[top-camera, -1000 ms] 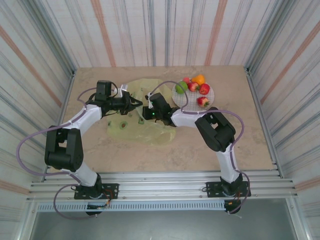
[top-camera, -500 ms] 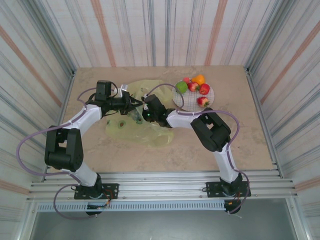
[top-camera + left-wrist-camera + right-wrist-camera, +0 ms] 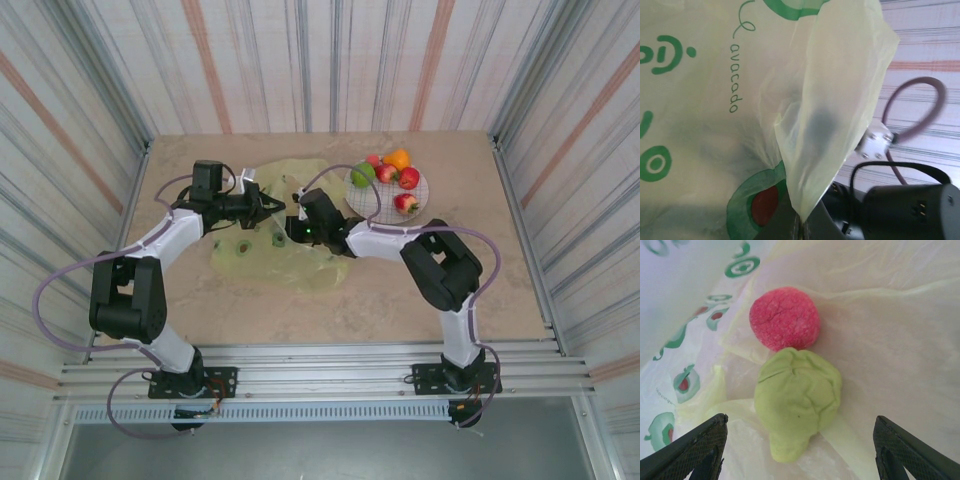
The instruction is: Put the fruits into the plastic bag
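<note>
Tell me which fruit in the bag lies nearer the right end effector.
The green fruit: it lies just ahead of the open right end effector, while the pink-red fruit sits beyond it, deeper in the plastic bag.

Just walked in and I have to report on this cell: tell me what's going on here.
Two robot arms are bagging fruit. The left gripper is shut on a fold of the plastic bag, lifting its edge. The right gripper hangs with open jaws inside the bag, above a red fruit and a green fruit lying there against each other. The other fruits sit on the white plate beside the bag.
</note>
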### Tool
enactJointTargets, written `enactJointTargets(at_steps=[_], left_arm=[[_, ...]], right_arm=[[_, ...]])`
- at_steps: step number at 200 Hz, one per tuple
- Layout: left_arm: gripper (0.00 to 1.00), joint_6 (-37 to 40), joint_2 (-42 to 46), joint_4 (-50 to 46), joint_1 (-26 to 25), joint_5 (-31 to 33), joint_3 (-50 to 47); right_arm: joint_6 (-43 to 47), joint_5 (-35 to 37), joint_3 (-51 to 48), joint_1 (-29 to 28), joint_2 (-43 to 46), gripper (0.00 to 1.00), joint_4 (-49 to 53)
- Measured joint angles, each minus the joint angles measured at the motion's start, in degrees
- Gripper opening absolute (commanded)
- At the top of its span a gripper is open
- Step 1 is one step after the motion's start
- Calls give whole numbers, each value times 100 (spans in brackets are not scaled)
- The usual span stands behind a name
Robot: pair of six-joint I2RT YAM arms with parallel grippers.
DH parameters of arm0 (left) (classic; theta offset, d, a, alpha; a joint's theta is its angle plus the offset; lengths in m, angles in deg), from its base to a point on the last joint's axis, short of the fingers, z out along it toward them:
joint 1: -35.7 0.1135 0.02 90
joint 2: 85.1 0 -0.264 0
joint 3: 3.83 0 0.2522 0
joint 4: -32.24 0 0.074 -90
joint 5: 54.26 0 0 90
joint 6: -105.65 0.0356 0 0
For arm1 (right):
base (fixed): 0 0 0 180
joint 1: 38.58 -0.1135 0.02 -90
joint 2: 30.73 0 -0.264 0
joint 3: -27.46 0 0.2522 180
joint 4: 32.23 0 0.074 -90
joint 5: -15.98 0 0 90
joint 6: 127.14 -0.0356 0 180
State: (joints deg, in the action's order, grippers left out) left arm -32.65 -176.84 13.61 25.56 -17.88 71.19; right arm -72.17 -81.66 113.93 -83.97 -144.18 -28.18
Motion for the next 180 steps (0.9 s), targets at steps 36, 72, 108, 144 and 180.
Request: enactJointTargets(at_steps=[36,72,108,144,180], left_arm=[[0,4,0,4,0,2,0],[0,46,0,-9,4,9,0],[0,136,-2,-125,4,26,0],[0,195,-44,-155,4,26,0],[0,197,-57,-181,4,24,0]], right_arm=[[1003,916,-116,-129,525,80,662],[1954,1851,-138,-291,852,86,1285],[2651,2468,-37,-302,944,88,1956],[3263,2581,-17,-271,1231,89,2428],[3434,1858,-387,92,2258,89,2323]])
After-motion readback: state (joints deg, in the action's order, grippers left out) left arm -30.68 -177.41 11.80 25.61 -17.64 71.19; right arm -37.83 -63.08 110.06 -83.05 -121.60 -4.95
